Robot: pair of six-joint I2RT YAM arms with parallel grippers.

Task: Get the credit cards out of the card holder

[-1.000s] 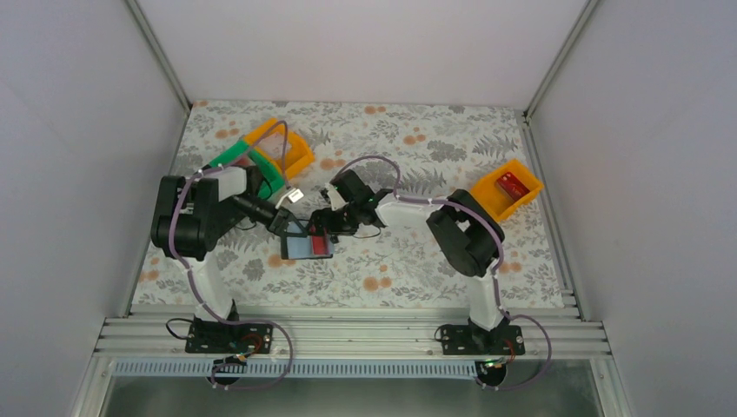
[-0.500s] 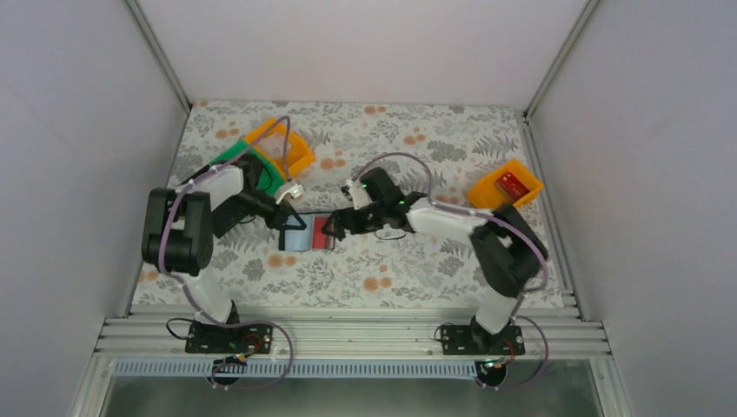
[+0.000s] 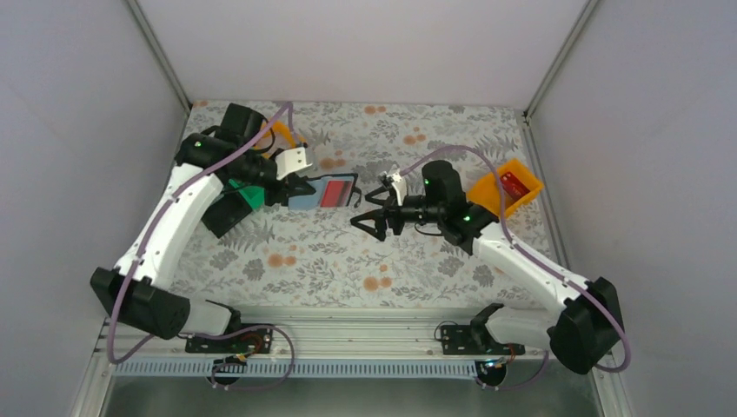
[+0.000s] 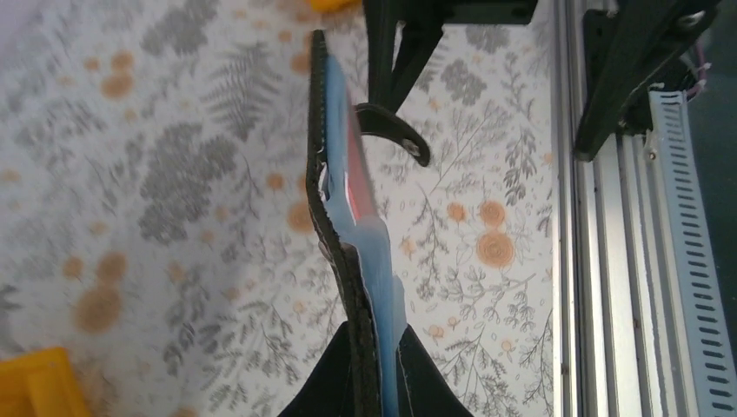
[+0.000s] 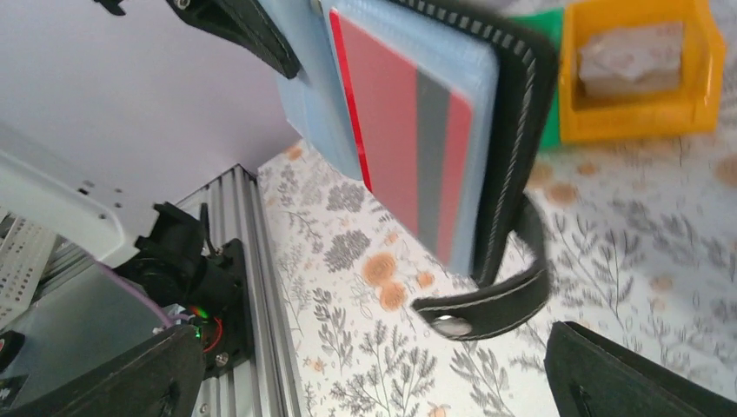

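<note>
My left gripper (image 3: 298, 189) is shut on the left edge of the black card holder (image 3: 326, 191) and holds it open above the table. Its bluish pockets face up, with a red credit card (image 3: 335, 193) in the right one. The left wrist view shows the card holder (image 4: 335, 217) edge-on, clamped between my fingertips (image 4: 348, 382), its strap tab (image 4: 395, 130) dangling. My right gripper (image 3: 367, 211) hangs open just right of the holder, touching nothing. From the right wrist, the red credit card (image 5: 408, 139) sits in the card holder (image 5: 513, 113), with my right gripper (image 5: 374, 382) spread wide below.
An orange tray (image 3: 507, 195) at the right holds a red flat item (image 3: 513, 183). Back left stand an orange tray (image 3: 300, 155), a green tray (image 3: 248, 195) and a black tray (image 3: 224, 215), partly under my left arm. An aluminium rail (image 3: 348, 330) runs along the near edge.
My left gripper shut on the card holder and lifted it up and toward the back. My right gripper opened wide and drew away to the right.
</note>
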